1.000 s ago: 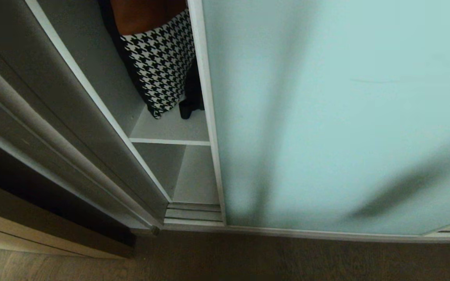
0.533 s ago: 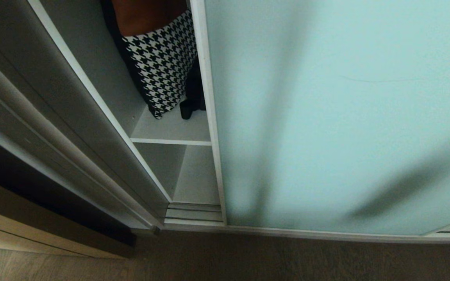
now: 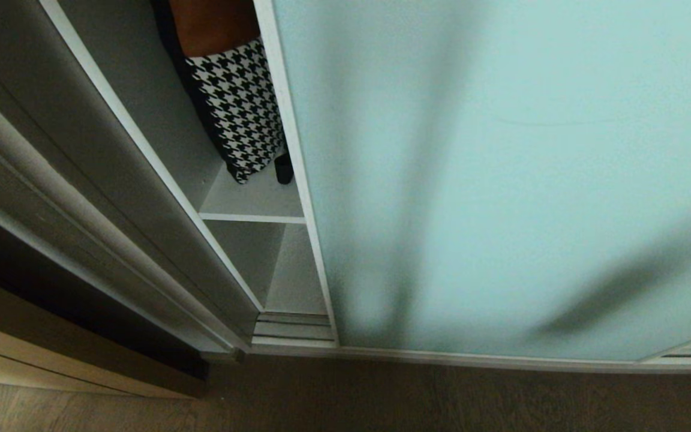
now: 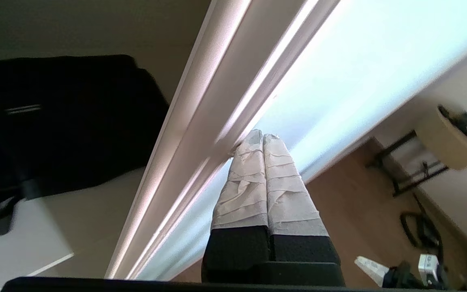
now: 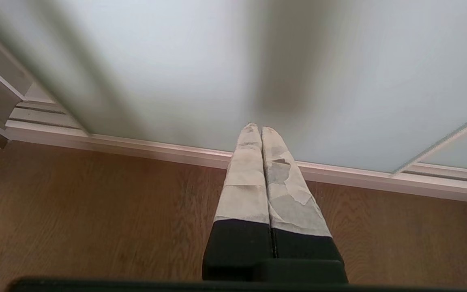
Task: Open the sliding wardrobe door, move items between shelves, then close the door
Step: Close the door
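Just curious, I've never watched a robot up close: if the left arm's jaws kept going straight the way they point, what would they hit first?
Probably the sliding wardrobe door. The left gripper, jaws shut, has its tips at the door's silver frame edge, seemingly already touching it, though depth is hard to judge.

Two sliding wardrobe doors [image 3: 501, 180], one black bag [image 4: 67, 121], one houndstooth garment [image 3: 240, 108], two grippers: left gripper [image 4: 262, 136], right gripper [image 5: 256, 127]
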